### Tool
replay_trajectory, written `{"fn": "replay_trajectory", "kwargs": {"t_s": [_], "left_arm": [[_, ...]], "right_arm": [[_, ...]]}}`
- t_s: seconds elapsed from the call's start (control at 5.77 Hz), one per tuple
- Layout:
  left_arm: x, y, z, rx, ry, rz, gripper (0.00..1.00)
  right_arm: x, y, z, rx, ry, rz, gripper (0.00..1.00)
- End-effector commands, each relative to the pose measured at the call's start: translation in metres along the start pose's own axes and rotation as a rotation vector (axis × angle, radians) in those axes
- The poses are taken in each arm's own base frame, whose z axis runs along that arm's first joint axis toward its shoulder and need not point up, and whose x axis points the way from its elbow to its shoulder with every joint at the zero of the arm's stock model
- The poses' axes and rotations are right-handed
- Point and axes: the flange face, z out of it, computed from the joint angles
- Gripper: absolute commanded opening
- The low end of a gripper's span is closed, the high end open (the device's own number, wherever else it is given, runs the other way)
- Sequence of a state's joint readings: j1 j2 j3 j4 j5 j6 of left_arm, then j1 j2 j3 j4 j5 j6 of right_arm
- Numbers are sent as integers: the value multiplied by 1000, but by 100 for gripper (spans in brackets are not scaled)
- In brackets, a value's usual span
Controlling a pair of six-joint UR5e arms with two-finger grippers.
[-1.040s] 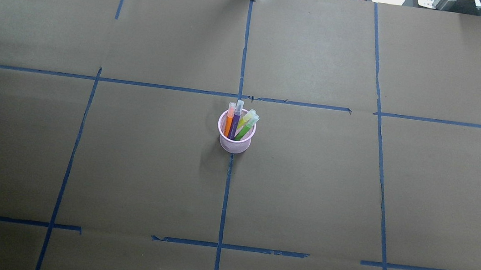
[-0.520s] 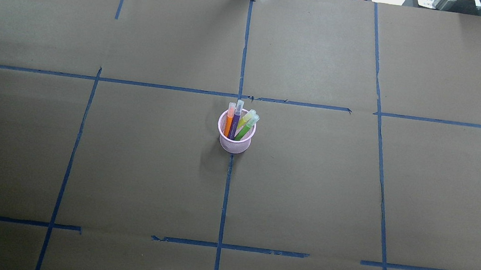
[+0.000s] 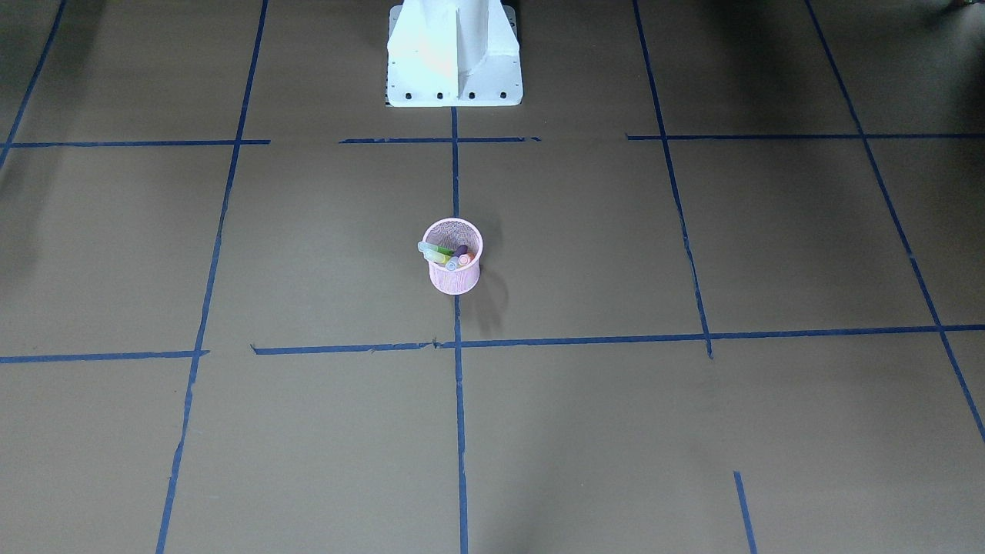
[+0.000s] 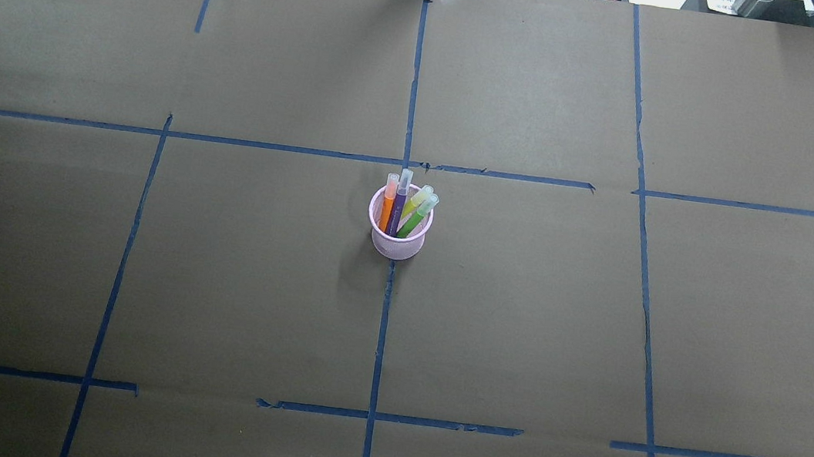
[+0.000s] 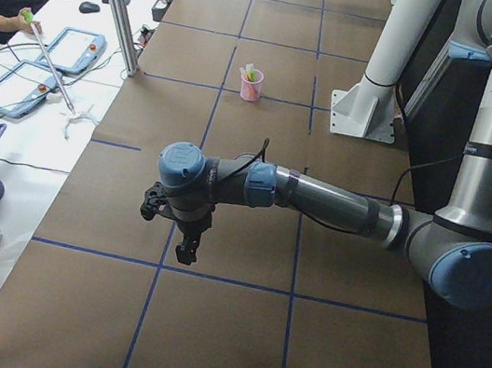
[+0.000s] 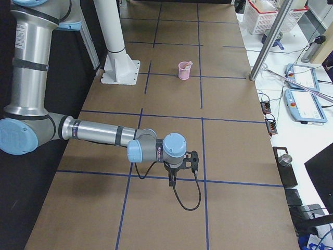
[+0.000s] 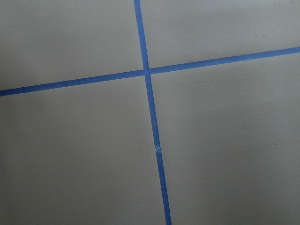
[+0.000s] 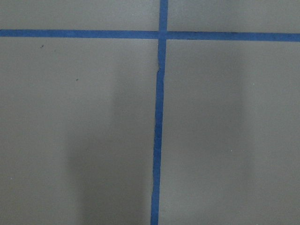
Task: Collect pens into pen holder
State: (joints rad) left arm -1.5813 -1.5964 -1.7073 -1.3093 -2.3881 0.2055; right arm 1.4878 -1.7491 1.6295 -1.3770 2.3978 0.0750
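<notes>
Starting left: spotting the left gripper only in the side view from the robot's left, hanging well above bare bench, pointing down. Can't say apart or together for those fingers from there, and getting nothing but blue tape in its wrist view. Moving to the middle: finding the pen holder upright near the bench centre, just at 6 o'clock of a tape crossing in the overhead view. Counting the orange pen, purple pen, green pen and a yellow-green pen all inside, caps up, long axes leaning toward 12 to 1 o'clock. Over on the right: same deal with the right gripper, but lower over bare bench, no calling its fingers either way. Putting the holder at roughly 12 o'clock from either gripper in its own side view, well apart, neither arm obviously nearer. Loads of open room round the holder, bench edges far off. Reads as job done, no pen spotted outside
</notes>
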Motion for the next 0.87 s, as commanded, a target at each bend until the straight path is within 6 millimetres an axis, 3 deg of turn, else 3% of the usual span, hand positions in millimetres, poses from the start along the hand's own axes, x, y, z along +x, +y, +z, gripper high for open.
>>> {"fn": "replay_trajectory", "kwargs": {"t_s": [0.0,0.17,0.35,0.69], "left_arm": [[-2,1,5,1,35,-26,100],[1,6,5,8,41,-17,100],[-3,10,8,5,35,-10,100],[2,3,5,37,18,24,100]], "right_arm": [[0,1,-4,-36,20,-48,100],[2,6,-31,-36,22,-44,100],[7,7,-44,-14,57,-43,100],[6,8,-47,-10,70,-46,100]]}}
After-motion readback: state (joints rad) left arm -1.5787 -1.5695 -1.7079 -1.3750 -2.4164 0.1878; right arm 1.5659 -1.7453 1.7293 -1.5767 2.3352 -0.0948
